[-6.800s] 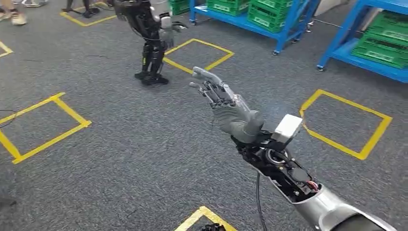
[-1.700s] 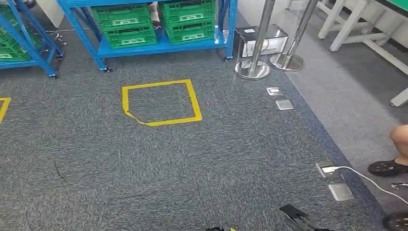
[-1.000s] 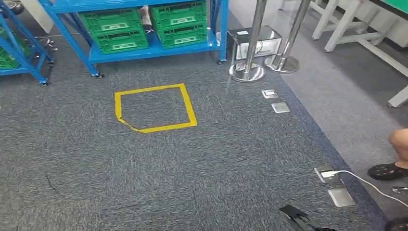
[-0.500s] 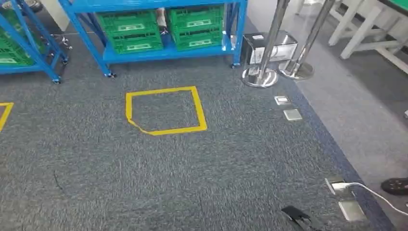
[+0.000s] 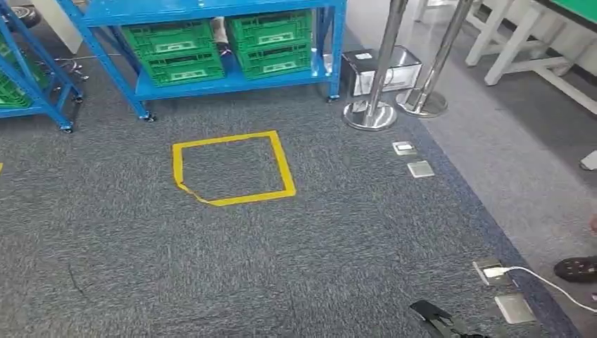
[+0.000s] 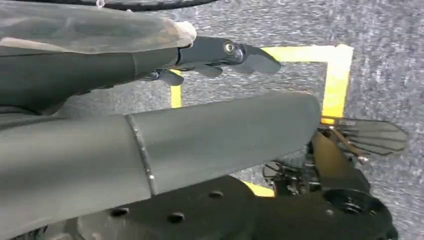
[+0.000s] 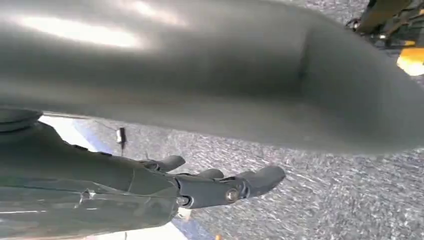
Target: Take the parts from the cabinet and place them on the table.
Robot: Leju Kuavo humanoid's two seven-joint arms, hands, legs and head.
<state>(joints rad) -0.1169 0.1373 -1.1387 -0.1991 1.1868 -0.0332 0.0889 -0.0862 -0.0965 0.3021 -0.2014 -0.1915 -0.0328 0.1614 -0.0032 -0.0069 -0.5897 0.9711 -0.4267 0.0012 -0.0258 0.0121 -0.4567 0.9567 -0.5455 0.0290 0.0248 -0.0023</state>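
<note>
Grey carpet point(image 5: 296, 246) covers the floor in the head view. At the upper left of the frame stands a blue rack point(image 5: 211, 74) with green crates point(image 5: 176, 49) on its low shelf; I take this for the cabinet, though no loose parts can be made out from here. Below it, left of centre, lies a yellow taped square point(image 5: 232, 167), likely a standing mark for the robot. Right of centre rise two steel posts point(image 5: 384, 63) on round bases, and white worktop legs point(image 5: 521, 42) fill the upper right.

Both arms hang, as suits walking. The left hand point(image 6: 220, 52) has its fingers point(image 6: 255, 57) loosely straight, holding nothing; the right hand point(image 7: 220, 187) likewise, fingers point(image 7: 265, 179) slightly apart. The crates sit well apart from either hand.
</note>
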